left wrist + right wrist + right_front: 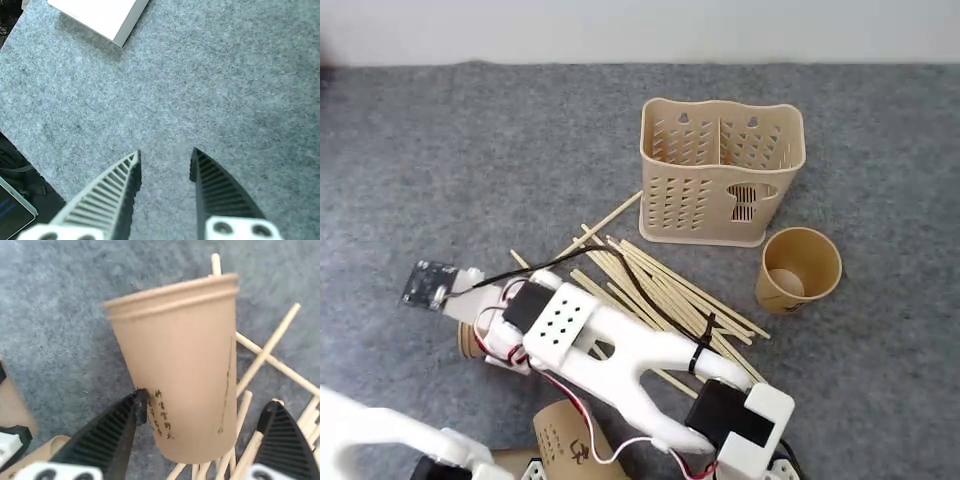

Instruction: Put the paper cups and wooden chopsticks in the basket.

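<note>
Seen from above, the white right arm (620,350) lies across the lower middle of the frame and hides its own tool. Of the brown paper cup (467,342) under its wrist, at lower left, just a sliver shows. A second paper cup (565,440) lies on its side at the bottom edge, cut off and partly under the arm's wires.

The right wrist camera tells more. The right tool (207,402) is open, its jaws straddling that brown cup's lower body. One black finger (110,440) seems to touch the wall and the other stands just clear.

Pale wooden chopsticks (660,285) fan out in a loose heap at mid-frame, some running under the arm. The beige slotted plastic basket (720,170) stands upright at upper right. A third paper cup (798,268) sits just beside it, lower right, its open mouth toward the camera.

The left tool (166,154) hangs open over the grey felt bench (225,75), gripping nothing, with a white box (100,15) well beyond it.
</note>
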### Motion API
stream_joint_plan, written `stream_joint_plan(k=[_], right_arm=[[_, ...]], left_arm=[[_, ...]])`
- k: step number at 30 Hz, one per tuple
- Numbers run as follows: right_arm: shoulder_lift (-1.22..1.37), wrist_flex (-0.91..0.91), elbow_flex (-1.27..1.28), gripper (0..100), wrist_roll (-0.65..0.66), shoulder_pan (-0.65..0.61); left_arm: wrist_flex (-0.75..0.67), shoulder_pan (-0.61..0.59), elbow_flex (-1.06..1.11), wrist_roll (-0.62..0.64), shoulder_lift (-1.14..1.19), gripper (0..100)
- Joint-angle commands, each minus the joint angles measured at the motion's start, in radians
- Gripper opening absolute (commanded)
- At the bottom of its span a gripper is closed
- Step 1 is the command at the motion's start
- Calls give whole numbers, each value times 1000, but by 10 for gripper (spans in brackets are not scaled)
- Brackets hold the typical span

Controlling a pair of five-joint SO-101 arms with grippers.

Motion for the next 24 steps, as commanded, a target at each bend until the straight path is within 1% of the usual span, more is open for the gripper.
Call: stream_joint_plan(k=[1,10,12,16,18,24], right_arm=[[2,-8,-51,360,40,-31],[166,-5,-77,355,46,-35],[171,28,-104,317,46,-31],[174,128,-213,151,46,-27],[174,177,-265,102,46,-24],[171,335,-382,108,46,47]], left_arm=[[-18,-5,-10,5,-5,160],[-18,-5,-8,5,-5,160],[-18,-5,-8,5,-5,160],[-18,-5,-8,5,-5,160],[-18,-5,-8,5,-5,160],[-18,-5,-8,5,-5,160]])
